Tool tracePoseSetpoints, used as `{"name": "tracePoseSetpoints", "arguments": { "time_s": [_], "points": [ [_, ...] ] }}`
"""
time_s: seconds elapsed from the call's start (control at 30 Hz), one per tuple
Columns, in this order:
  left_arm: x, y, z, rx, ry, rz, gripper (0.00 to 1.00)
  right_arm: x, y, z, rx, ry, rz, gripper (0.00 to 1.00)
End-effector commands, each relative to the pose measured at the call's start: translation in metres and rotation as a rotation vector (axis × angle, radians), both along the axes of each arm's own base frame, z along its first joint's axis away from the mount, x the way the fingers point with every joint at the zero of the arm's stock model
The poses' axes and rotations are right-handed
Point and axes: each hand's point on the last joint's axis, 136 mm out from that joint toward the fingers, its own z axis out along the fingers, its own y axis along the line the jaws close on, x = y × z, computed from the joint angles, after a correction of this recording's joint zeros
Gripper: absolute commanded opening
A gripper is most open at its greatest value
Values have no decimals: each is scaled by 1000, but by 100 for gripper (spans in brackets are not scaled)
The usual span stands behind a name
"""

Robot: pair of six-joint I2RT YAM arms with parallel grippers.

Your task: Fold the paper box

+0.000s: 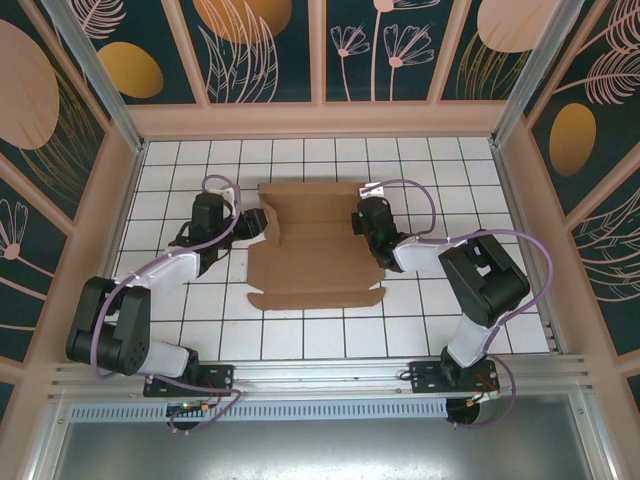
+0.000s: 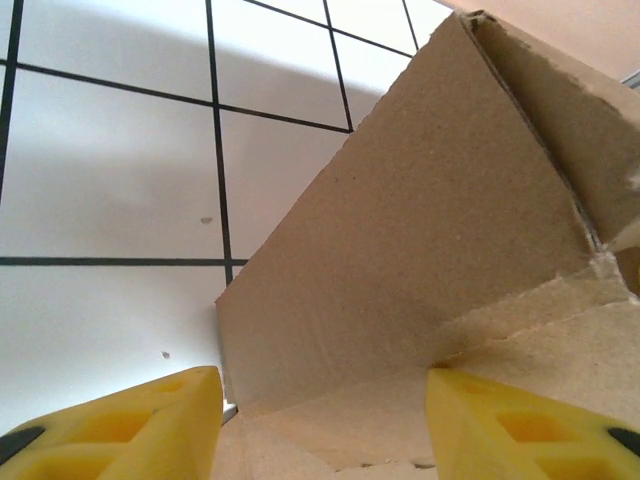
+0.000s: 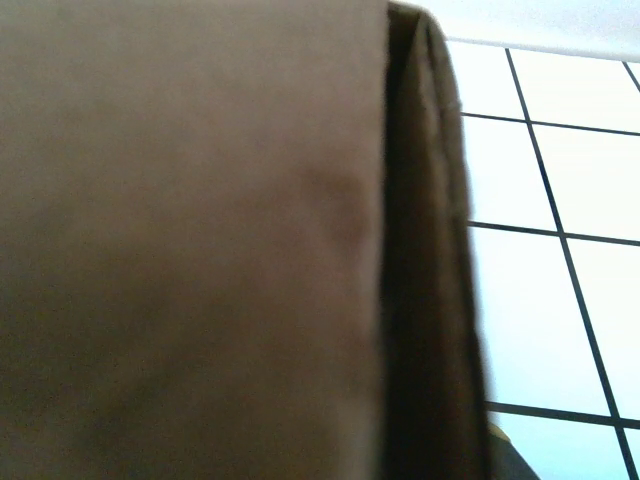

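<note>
The paper box (image 1: 315, 255) sits mid-table on the white tiles (image 1: 200, 330), mostly opened out flat, long axis running near to far. It lies between the two grippers, one on each side of its far half.

Left gripper (image 1: 250, 222) is at the box's left edge. In the left wrist view I see its yellow fingers (image 2: 130, 425) spread well apart, so it's open. A side flap of the box (image 2: 420, 230) stands up tilted just ahead of the fingers, and its lower part reaches into the gap between them. I see no pinch on the flap.

Right gripper (image 1: 366, 222) is at the box's right edge, over the side panel there. It's closed. The right wrist view has cardboard (image 3: 190, 240) pressed up close and blurred, with a folded edge running top to bottom and tiles to the right of it. I can't tell whether the jaws have cardboard between them.

Left arm (image 1: 160, 275): elbow folded back near the left wall, forearm reaching forward and to the right to the box, wrist angled down.

Right arm (image 1: 480, 280): elbow raised over the right side of the table, forearm reaching left and slightly forward to the box, wrist low at the cardboard.
</note>
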Motion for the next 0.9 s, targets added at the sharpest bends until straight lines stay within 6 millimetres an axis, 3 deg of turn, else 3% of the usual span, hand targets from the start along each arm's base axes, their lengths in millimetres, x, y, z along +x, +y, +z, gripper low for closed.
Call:
{"name": "tracePoseSetpoints", "arguments": {
  "time_s": [0.0,0.47,0.63,0.87],
  "points": [
    [4,-13,13,58,-65,-89,57,-4,3,-11,-45,29,25,0],
    [18,-12,24,224,-274,-125,61,-5,1,-11,-62,13,32,0],
    [16,-29,20,301,-314,-192,64,-6,-2,-9,-73,-5,32,0],
    [26,-19,11,384,-329,-151,68,-7,-1,-8,-72,-7,37,0]
  ]
}}
